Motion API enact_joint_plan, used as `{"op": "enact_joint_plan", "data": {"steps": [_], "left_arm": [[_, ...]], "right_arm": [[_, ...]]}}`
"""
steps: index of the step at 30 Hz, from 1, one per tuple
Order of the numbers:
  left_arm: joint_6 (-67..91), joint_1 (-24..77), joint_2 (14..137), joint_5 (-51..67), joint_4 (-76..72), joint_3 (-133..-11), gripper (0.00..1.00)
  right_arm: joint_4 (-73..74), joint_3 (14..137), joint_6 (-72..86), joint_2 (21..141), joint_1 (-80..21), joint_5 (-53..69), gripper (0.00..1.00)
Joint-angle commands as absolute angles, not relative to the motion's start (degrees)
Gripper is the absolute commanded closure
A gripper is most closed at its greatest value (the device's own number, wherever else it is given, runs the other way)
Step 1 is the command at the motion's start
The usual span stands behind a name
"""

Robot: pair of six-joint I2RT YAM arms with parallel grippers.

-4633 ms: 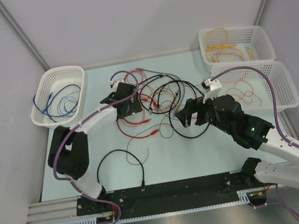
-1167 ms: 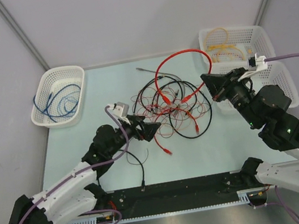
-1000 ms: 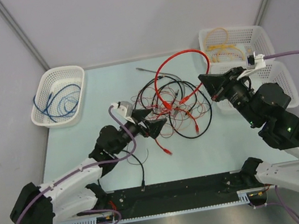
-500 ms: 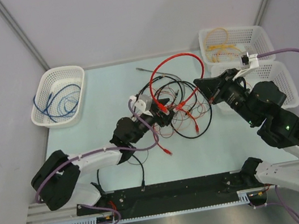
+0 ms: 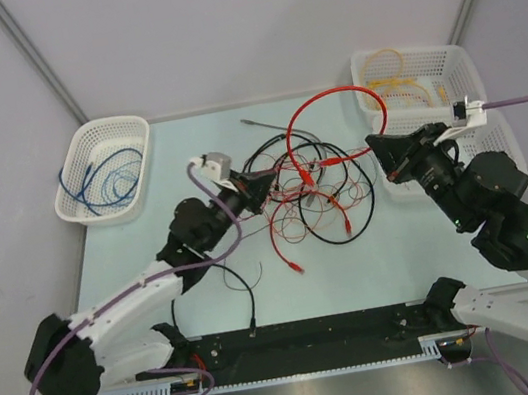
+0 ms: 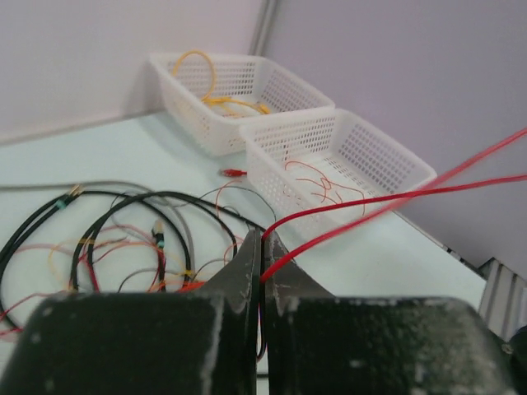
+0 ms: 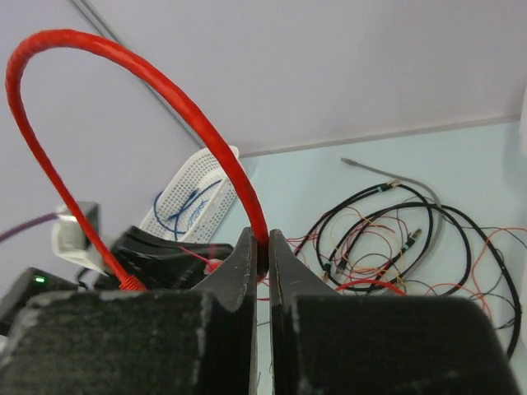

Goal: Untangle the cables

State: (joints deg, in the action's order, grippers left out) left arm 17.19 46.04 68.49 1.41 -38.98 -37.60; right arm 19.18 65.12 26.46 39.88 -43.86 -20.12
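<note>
Red is the thick cable [image 5: 328,95] that arches from the right tool [image 5: 378,144], whose jaws are clamped on it, up and down into the cables [image 5: 316,204] heaped in the middle of the desk [image 5: 140,183]. The left tool [image 5: 261,190] sits at the heap's left edge, pinched fully together on a thin red wire [image 6: 428,193] that runs taut to the right. Both tools face each other across the tangle, so the pull likely lies left-right. Bare desk lies left and near; baskets [image 5: 505,152] crowd the right.
</note>
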Motion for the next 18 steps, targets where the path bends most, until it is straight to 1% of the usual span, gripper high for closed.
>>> {"op": "enact_joint_plan", "data": {"steps": [1,5,10,12,13,14,16,18], "left_arm": [[25.75,39.30,54.54,-1.24,-21.19,-37.18,1.00],[24.87,38.32,47.74,1.93,-15.39,-39.62,1.00],[24.88,38.32,47.81,3.85,-4.41,-46.40,1.00],[24.17,38.23,49.48,6.75,-3.08,-48.51,1.00],[24.17,38.32,50.18,11.55,-3.42,-48.78,1.00],[24.34,38.32,50.97,14.12,-4.12,-48.87,1.00],[26.36,38.49,53.60,22.10,-7.63,-48.61,1.00],[29.25,38.76,55.45,26.26,-12.19,-47.82,1.00]], "right_arm": [[20.29,67.94,21.10,40.07,-43.59,-31.45,1.00],[23.81,67.59,19.78,44.20,-43.24,-40.49,1.00],[21.80,67.41,20.22,47.72,-39.83,-45.44,1.00],[18.82,67.50,21.70,46.59,-34.12,-41.77,1.00],[17.33,67.50,21.97,46.32,-32.36,-35.14,1.00],[13.83,67.50,22.06,46.32,-29.99,-32.28,1.00],[11.96,67.50,22.58,48.15,-30.14,-29.37,1.00],[13.09,67.50,24.34,50.18,-30.67,-28.57,1.00]]}}
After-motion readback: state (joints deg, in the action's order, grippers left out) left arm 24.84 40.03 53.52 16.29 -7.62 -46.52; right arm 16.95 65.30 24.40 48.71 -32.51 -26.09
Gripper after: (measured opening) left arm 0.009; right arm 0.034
